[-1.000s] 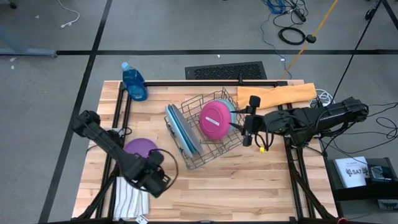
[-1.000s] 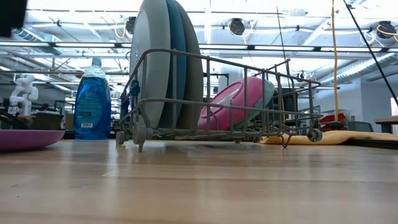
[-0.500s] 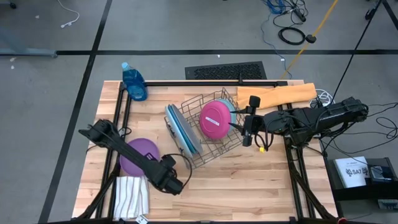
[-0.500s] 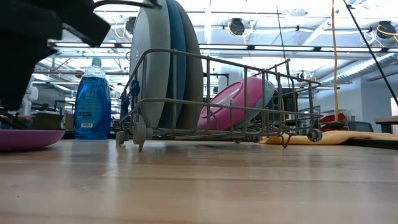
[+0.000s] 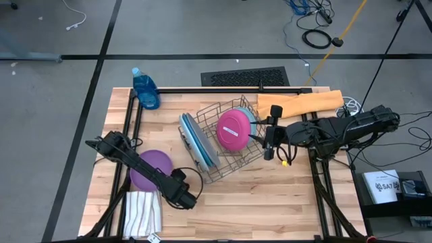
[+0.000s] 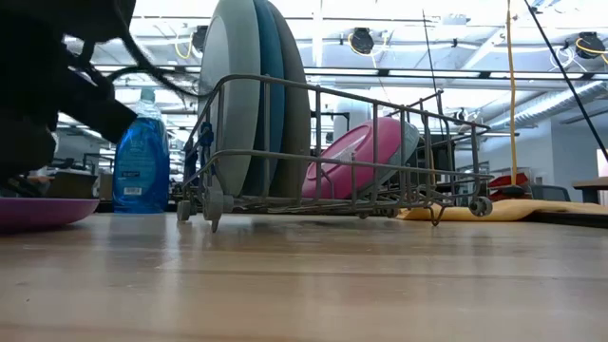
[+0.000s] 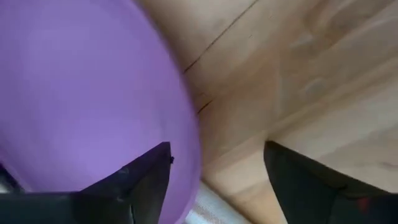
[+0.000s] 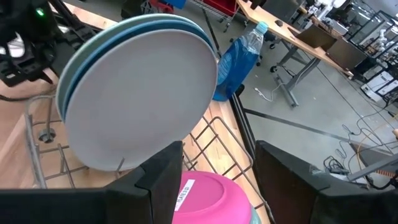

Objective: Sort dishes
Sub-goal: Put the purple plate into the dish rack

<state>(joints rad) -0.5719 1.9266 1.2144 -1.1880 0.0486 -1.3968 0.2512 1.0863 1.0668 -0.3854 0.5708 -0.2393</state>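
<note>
A purple plate (image 5: 145, 165) lies flat on the wooden table at the near left; it also shows in the left wrist view (image 7: 81, 93). My left gripper (image 5: 183, 198) is open just past the plate's right rim, one finger over the rim (image 7: 146, 171) and the other over bare wood. Whether it touches the plate, I cannot tell. In the wire rack (image 5: 223, 165) the grey, light blue and dark blue plates (image 5: 199, 142) stand on edge. The magenta plate (image 5: 234, 129) leans against a pale teal one (image 5: 251, 116). My right gripper (image 5: 266, 143) is open beside the rack's right side.
A blue soap bottle (image 5: 145, 88) stands at the far left corner. An orange cloth (image 5: 300, 102) lies at the far right. A striped white cloth (image 5: 143, 214) lies at the near left edge, just beside the purple plate. There is bare wood in front of the rack.
My left gripper has gone down and toward the table's right edge, stretching out across the purple plate, then drawn back slightly. The plate has stayed in place. My right arm has kept still.
</note>
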